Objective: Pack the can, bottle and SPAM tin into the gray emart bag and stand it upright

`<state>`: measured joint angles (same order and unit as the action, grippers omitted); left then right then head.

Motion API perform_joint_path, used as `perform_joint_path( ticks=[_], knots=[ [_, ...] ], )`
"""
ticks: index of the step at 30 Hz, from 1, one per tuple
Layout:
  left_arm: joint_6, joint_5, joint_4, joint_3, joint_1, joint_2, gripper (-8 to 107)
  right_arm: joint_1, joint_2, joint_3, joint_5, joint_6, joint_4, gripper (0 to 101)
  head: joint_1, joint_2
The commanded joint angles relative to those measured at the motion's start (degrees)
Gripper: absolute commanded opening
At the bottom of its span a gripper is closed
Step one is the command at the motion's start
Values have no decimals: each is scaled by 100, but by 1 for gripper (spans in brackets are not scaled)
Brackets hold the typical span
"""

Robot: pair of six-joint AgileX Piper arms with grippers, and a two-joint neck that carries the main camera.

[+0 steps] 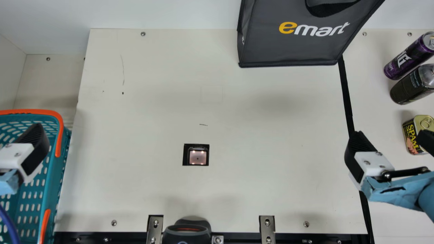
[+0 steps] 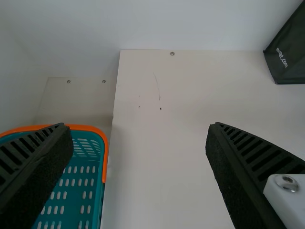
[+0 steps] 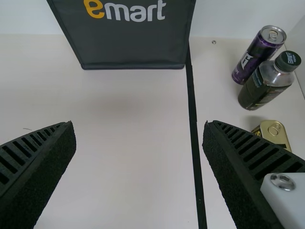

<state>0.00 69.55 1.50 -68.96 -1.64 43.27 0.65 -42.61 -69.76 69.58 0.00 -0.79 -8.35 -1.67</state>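
The gray emart bag [image 1: 291, 47] stands upright at the table's back, right of centre. To its right are the purple can [image 1: 405, 59], the dark bottle [image 1: 412, 86] and the SPAM tin [image 1: 412, 135], all standing. My right gripper [image 1: 395, 144] is open above the table's right side, left of the SPAM tin; in the right wrist view the right gripper [image 3: 139, 138] holds nothing. My left gripper [image 1: 20, 152] is over the basket at the left edge; in the left wrist view the left gripper [image 2: 138, 138] has its fingers wide apart with nothing between them.
A teal basket [image 1: 51, 189] with orange handles [image 1: 58, 135] stands at the left. A black tape strip [image 1: 346, 98] runs down the table's right part. A small scanner window [image 1: 197, 157] lies in the middle, and a dark device [image 1: 186, 234] sits at the front edge.
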Motion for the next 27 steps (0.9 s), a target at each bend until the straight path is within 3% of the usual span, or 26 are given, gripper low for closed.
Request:
perform_joint_path(
  ticks=[1,13,27],
  knots=[
    [0,0,0,0,0,0,90,0,0,0,0,0,0,95,178,-126],
    [0,0,0,0,0,0,90,0,0,0,0,0,0,95,1835,-1788],
    [0,0,0,0,0,0,90,0,0,0,0,0,0,95,1835,-1833]
  ],
)
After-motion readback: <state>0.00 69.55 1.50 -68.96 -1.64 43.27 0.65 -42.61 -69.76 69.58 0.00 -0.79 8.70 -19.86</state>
